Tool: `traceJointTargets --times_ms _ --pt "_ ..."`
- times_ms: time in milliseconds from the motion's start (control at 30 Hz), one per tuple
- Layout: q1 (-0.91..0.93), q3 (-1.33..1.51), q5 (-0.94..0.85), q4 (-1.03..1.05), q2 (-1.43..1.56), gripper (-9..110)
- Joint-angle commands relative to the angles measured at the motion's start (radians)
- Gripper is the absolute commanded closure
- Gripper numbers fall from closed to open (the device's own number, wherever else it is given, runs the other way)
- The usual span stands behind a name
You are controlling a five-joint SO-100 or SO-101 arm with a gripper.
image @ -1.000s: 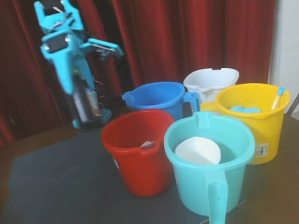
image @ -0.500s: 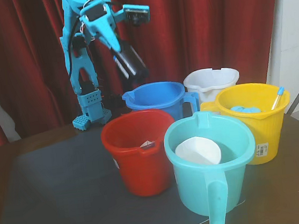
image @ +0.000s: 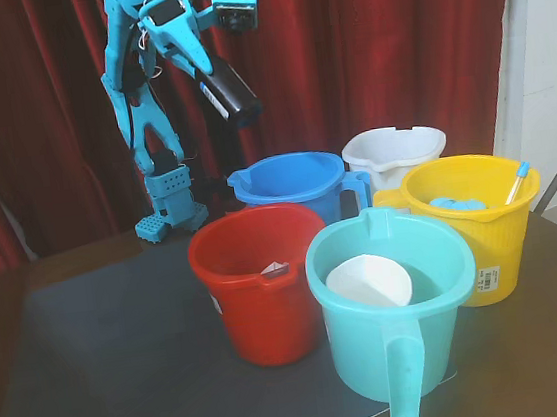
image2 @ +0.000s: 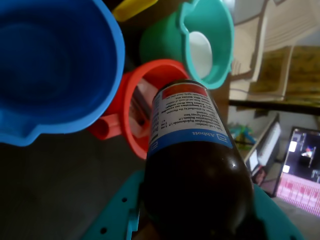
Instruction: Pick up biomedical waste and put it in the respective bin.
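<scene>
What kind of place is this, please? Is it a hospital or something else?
Probably a demo setup in an ordinary room, not a hospital: coloured plastic buckets like the blue bucket on a dark mat, red curtains behind, stacked chairs.

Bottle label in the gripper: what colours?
Red band, white middle, blue band, on the bottle's label; clearest in the wrist view.

Glossy dark glass bottle (image2: 200, 185) with a smooth paper label (image2: 186, 117); blue bin (image: 296, 181) of shiny plastic; matt dark mat (image: 104, 359)
</scene>
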Motion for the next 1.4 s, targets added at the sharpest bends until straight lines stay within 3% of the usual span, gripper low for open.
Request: traceJointTargets --times_ms 0,400,1367 --pt "-0.077 0.000 -0.005 0.342 0.041 102" --pt "-0.233 0.002 0.009 0.342 -0.032 102" --pt "-0.225 0.261 -0.008 0.339 0.104 102"
